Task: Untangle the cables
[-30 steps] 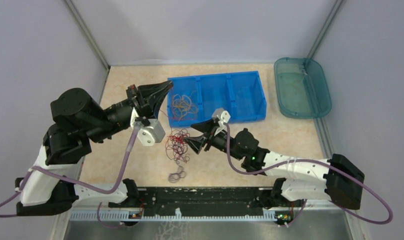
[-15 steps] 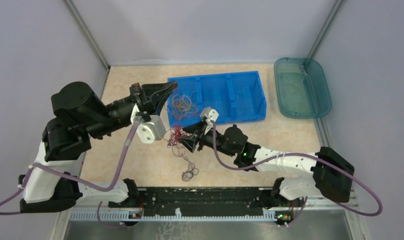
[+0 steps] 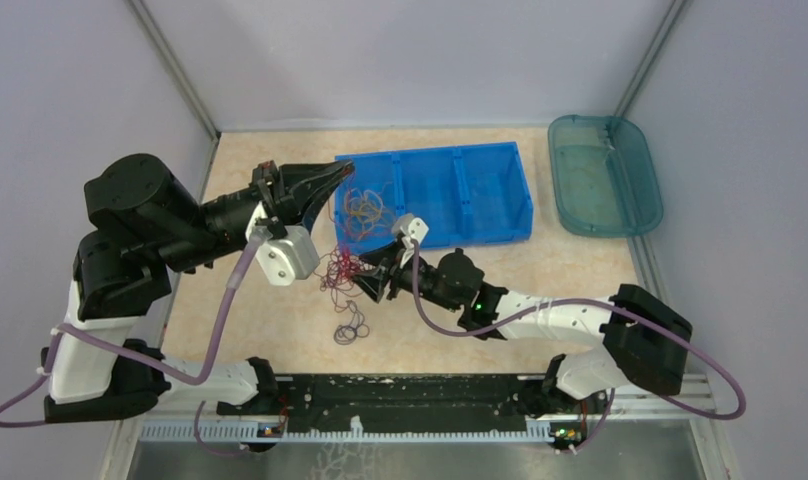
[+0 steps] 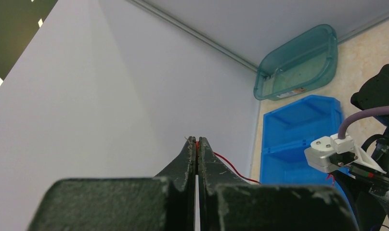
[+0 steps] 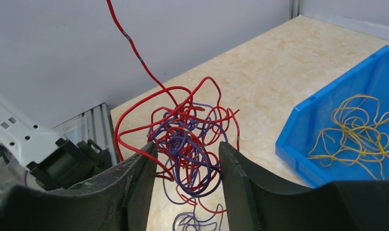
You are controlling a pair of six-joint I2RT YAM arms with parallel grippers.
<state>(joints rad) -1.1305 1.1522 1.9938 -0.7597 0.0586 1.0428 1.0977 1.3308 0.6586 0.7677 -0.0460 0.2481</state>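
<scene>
A red and purple tangle of cables (image 3: 342, 270) hangs above the table between the two arms; in the right wrist view the tangle (image 5: 188, 147) sits between the open jaws. My left gripper (image 3: 346, 170) is shut on one red cable (image 4: 229, 166) that runs down to the tangle; its closed fingertips (image 4: 198, 142) pinch the red wire. My right gripper (image 3: 360, 270) is open around the tangle (image 5: 188, 163), not clamped. A small purple bunch (image 3: 350, 330) dangles from the tangle above the table. Orange-yellow cables (image 3: 365, 212) lie in the left compartment of the blue bin (image 3: 490, 190).
A teal plastic tub (image 3: 605, 175) stands at the back right. The blue bin also shows in the right wrist view (image 5: 298, 139) and in the left wrist view (image 4: 298, 130). Grey walls enclose the table on three sides. A black rail (image 3: 410, 395) runs along the near edge.
My right gripper has moved left toward the tangle, now with its jaws around it. The tangle has lifted and drawn left; the small purple bunch hanging below swung left.
</scene>
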